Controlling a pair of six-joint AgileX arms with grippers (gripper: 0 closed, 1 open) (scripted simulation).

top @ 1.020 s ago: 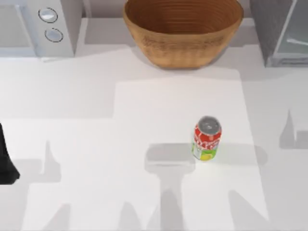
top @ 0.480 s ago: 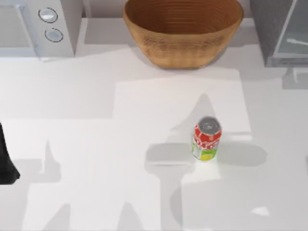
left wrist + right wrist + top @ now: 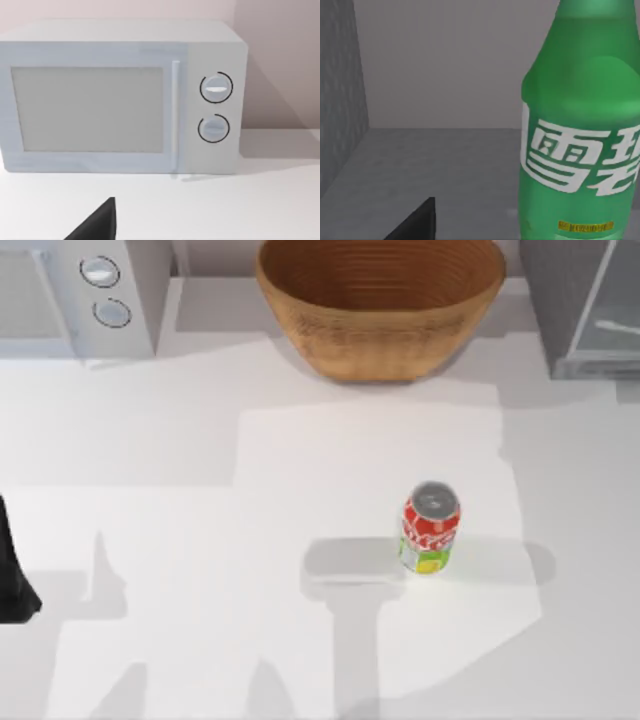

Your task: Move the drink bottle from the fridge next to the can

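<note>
- Green translucent plastic drink bottle (image 3: pixel 580 125), with bold white characters on its label, stood upright on the grey floor inside the grey metallic fridge (image 3: pixel 342 95), close in front of the right wrist camera.
- Part of one dark finger (image 3: pixel 415 222) of the right gripper showed near the bottle, apart from it; whether that gripper was spread or pressed together cannot be told.
- From above, the box-like fridge (image 3: pixel 585 310) with its pale glassy door panel sat at the table's far right corner.
- Short red drink can (image 3: pixel 430 527) with a silver top and a yellow-green patch near its base stood upright on the white table (image 3: pixel 180 540), right of centre and well apart from the fridge.
- Large woven tan basket (image 3: pixel 380 305) sat at the far middle of the table, beyond the can.
- White microwave-like box (image 3: pixel 75 295) with two round knobs occupied the far left corner; the left wrist camera faced its front (image 3: pixel 120 97).
- Left arm (image 3: pixel 12 575) was at the table's left edge; a dark finger (image 3: pixel 95 225) of the left gripper was visible, but its state cannot be told.
</note>
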